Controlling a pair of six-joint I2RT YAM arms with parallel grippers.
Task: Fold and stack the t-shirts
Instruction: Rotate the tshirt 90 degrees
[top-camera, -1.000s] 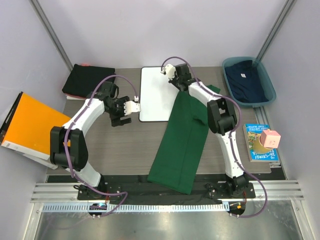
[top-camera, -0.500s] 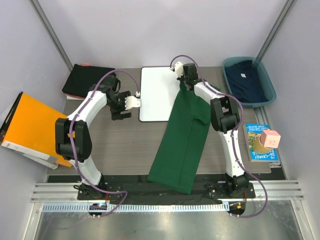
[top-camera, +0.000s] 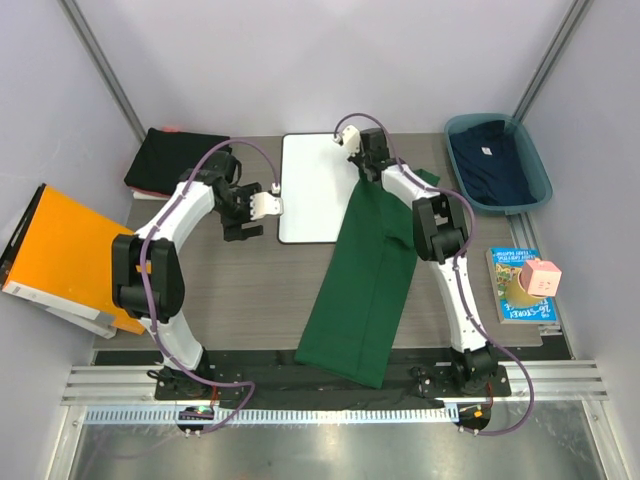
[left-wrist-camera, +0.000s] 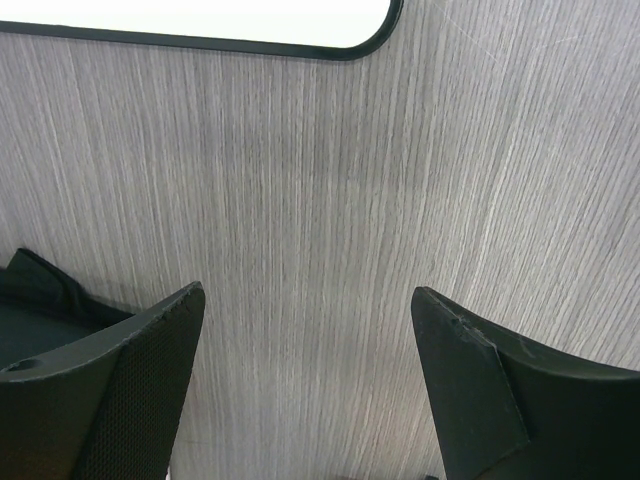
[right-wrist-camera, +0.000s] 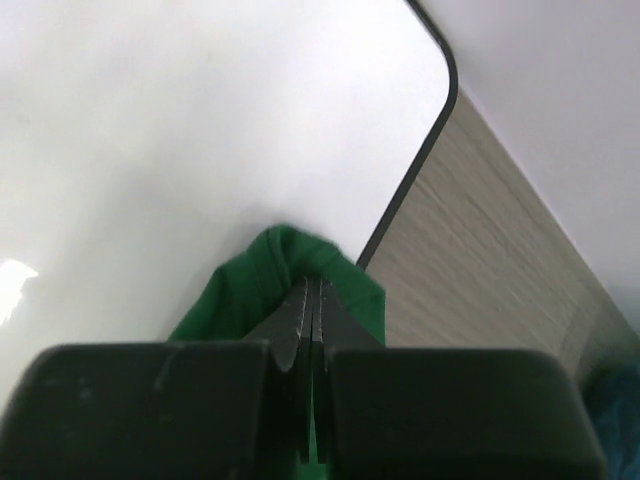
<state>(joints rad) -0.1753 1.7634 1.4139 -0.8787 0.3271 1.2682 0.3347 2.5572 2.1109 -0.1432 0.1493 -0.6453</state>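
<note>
At the upper centre of the overhead view, the right gripper (top-camera: 362, 160) is clamped on the top end of the dark green t-shirt (top-camera: 365, 290). The wrist view confirms it: the jaws are pressed together with a bunch of green cloth pinched between them, above the rounded corner of the white board (right-wrist-camera: 150, 120).

From that grip the green shirt runs as a long, narrow band down the middle of the frame. Its upper part lies along the right edge of the white board (top-camera: 310, 190), and its lower end reaches the dark strip at the bottom edge of the table (top-camera: 240, 300). It looks already folded lengthwise, with the crosswise folds not yet made.

The left gripper (top-camera: 250, 212) hangs just left of the board with its jaws wide apart, holding nothing. Its wrist view shows only bare wood grain between the fingers (left-wrist-camera: 150, 350).

By my reading the task is partway through. The black folded t-shirts (top-camera: 175, 160) lie in a pile at the upper left, which I take to be the finished stack. The navy t-shirt (top-camera: 490, 165) lies in the blue bin (top-camera: 540, 192) at the upper right, apparently untouched. What remains is to finish folding the green shirt, stack it, then fold and stack the navy one.
</note>
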